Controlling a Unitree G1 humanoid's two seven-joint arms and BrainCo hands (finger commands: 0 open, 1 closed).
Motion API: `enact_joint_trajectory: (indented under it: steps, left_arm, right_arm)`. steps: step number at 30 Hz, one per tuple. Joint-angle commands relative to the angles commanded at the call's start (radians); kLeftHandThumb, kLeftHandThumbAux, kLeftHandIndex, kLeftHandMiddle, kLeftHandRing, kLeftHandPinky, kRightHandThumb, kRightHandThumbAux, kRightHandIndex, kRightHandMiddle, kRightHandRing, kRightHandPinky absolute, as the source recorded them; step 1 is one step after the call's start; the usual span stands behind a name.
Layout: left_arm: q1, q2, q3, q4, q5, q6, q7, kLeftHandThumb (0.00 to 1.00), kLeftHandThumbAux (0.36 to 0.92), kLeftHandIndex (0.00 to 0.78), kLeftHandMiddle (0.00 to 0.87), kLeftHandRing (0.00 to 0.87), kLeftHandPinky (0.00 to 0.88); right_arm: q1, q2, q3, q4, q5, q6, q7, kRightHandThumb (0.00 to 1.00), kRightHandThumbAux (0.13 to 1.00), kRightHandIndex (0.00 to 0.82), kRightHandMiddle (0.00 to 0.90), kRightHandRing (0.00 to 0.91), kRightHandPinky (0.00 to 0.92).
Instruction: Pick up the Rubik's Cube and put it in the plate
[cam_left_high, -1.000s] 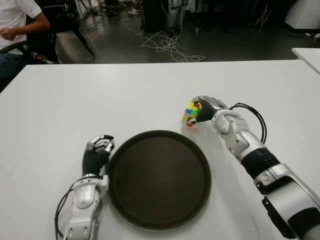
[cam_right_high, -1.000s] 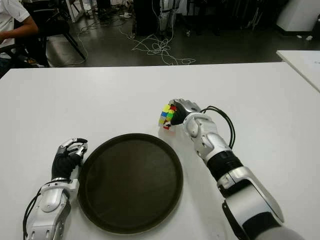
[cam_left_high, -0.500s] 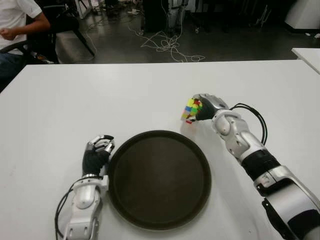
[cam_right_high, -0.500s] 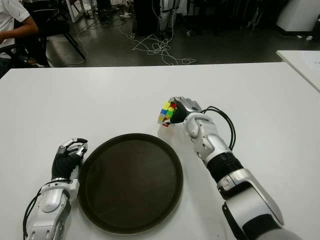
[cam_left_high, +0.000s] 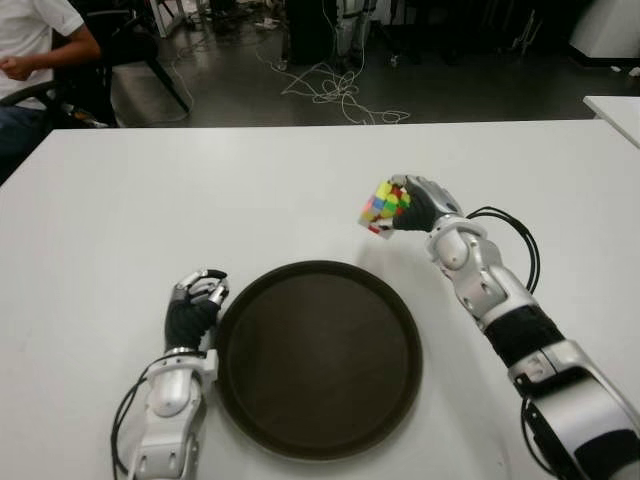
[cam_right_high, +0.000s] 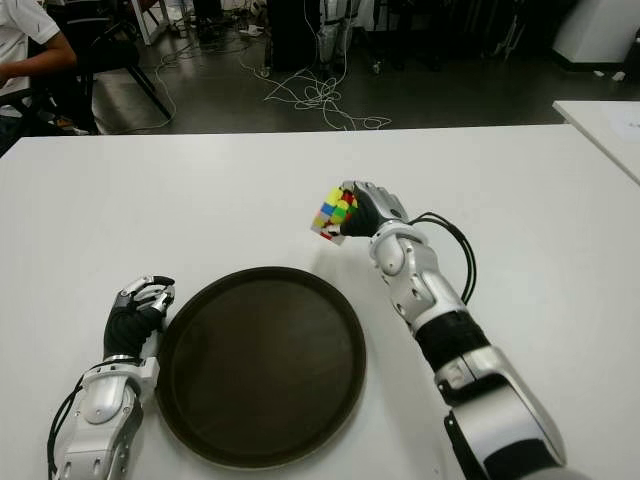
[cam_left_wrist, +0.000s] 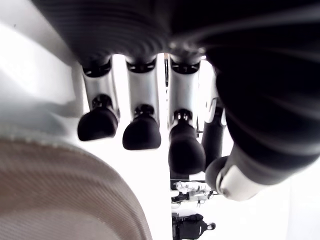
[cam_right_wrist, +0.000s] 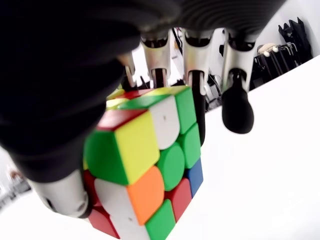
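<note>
Over on the far left, a seated person (cam_left_high: 35, 50) shows at the table's back corner, well apart from the action. Nearer in, the left hand (cam_left_high: 193, 305) sits just beside the plate's left rim, fingers curled in and holding nothing; whether it touches the rim or the table I cannot tell. Moving across, the plate (cam_left_high: 250, 420), dark, round and bare, waits on the white table (cam_left_high: 150, 190) right in front of the robot.

And now the business end: the right hand (cam_left_high: 420, 205) is up above the table just beyond the plate's far right rim, clamped on the Rubik's Cube (cam_left_high: 383, 205). The cube is clear of the surface, tilted, its shadow on the table below. From the wrist view the thumb presses one side and the fingers (cam_right_wrist: 194, 100) wrap the far side, though the outermost finger hangs free of the cube.

So the pick looks done, and the carry in toward the plate's centre is what remains. The danger? That grip looks like a pinch on a slick, tilted cube, so a quick swing could twist it loose short of the rim. Releasing from too high could also let it bounce or roll back out of that shallow plate.
</note>
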Motion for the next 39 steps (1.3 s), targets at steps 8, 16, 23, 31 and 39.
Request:
enact_joint_trajectory:
  steps: [8, 16, 23, 31, 39]
  left_arm:
    - [0.002, -0.003, 0.002, -0.004, -0.003, 0.000, 0.000, 0.710, 0.705, 0.444, 0.805, 0.815, 0.803]
    - [0.003, 0.000, -0.001, -0.001, 0.001, -0.005, -0.003, 0.710, 0.704, 0.444, 0.807, 0.816, 0.805]
    - [-0.002, 0.005, 0.000, 0.005, 0.003, -0.001, -0.003, 0.710, 0.705, 0.444, 0.806, 0.812, 0.799]
    - [-0.004, 0.006, -0.003, 0.010, 0.005, -0.003, -0.002, 0.710, 0.704, 0.444, 0.803, 0.812, 0.800]
    - [0.001, 0.000, -0.006, 0.000, 0.010, -0.008, 0.005, 0.711, 0.704, 0.444, 0.813, 0.821, 0.813]
  right_arm:
    - [0.069, -0.007, -0.040, -0.152, 0.033, -0.012, 0.002, 0.696, 0.728, 0.437, 0.767, 0.786, 0.778]
    - [0.145, -0.011, -0.069, -0.332, 0.057, 0.005, 0.036, 0.693, 0.728, 0.436, 0.761, 0.782, 0.773]
    - [0.233, 0.007, -0.064, -0.557, 0.054, 0.069, 0.091, 0.690, 0.728, 0.437, 0.775, 0.797, 0.789]
    - [0.329, 0.028, -0.035, -0.698, 0.060, 0.080, 0.124, 0.683, 0.731, 0.437, 0.782, 0.806, 0.796]
    - [0.385, 0.028, 0.035, -0.735, 0.054, 0.054, 0.181, 0.682, 0.732, 0.438, 0.779, 0.807, 0.798]
